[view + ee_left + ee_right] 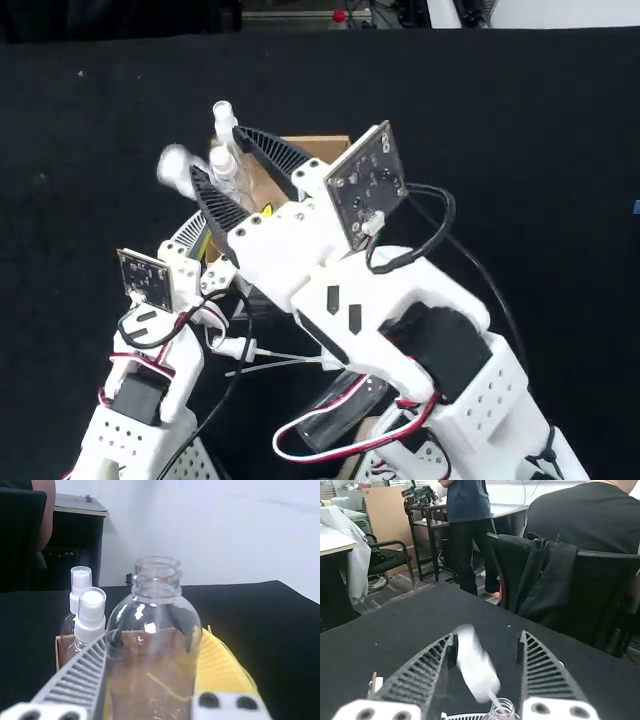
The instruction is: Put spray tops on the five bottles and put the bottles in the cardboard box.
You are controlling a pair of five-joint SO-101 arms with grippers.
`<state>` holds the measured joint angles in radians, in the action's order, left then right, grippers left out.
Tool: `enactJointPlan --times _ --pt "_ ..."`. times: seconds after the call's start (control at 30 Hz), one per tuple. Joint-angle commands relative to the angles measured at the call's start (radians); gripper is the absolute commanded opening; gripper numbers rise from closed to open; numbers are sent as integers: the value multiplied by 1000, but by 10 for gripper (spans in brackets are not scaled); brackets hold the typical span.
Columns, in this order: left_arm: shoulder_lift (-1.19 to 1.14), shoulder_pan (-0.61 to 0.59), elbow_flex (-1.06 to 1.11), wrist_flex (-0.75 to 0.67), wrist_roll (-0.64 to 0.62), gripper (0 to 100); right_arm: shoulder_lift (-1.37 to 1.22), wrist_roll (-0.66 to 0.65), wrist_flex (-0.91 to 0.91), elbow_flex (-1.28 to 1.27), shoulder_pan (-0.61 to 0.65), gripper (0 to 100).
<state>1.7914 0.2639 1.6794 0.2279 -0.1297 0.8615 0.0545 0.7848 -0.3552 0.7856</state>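
- The left hand (155, 641) is closed on an open bottle (154, 605), holding it upright between its grey and yellow fingers.
- The right hand (486, 639) is above that bottle's neck with its black fingers spread apart.
- A blurred white spray top (477, 672) lies between them against one finger, not clamped by both.
- Two capped bottles (84, 607) stand in the cardboard box (61, 650) on the black tabletop (500, 120).
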Motion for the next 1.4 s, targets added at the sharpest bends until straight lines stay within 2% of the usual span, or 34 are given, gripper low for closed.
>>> enactJointPlan --times 0.0,0.23,0.37,0.47,0.57,0.67,0.83,0.97,1.07,1.13,1.37 --pt "8 10 22 -25 -5 70 28 -12 3 70 -21 169" --pt "8 8 22 -25 -5 70 36 -11 6 94 -115 169" --pt "6 7 22 -25 -2 70 50 -11 55 99 -229 169" --pt "8 4 22 -32 -2 70 54 -11 135 84 -376 163" --pt "8 5 22 -32 -5 70 62 -11 218 16 -555 90" --pt "8 5 22 -32 -5 70 58 -9 213 -117 -717 22" --pt "8 10 22 -34 3 73 62 -2 -77 -481 -853 15" --pt "8 2 22 -26 3 71 62 -2 -382 -760 -885 15" --pt "0 -7 22 -34 3 69 62 -6 -543 -900 -881 15" --pt "-2 -22 22 -44 -5 69 62 -8 -598 -940 -879 15" --pt "-9 -87 22 -146 -3 69 62 -8 -605 -946 -879 15"
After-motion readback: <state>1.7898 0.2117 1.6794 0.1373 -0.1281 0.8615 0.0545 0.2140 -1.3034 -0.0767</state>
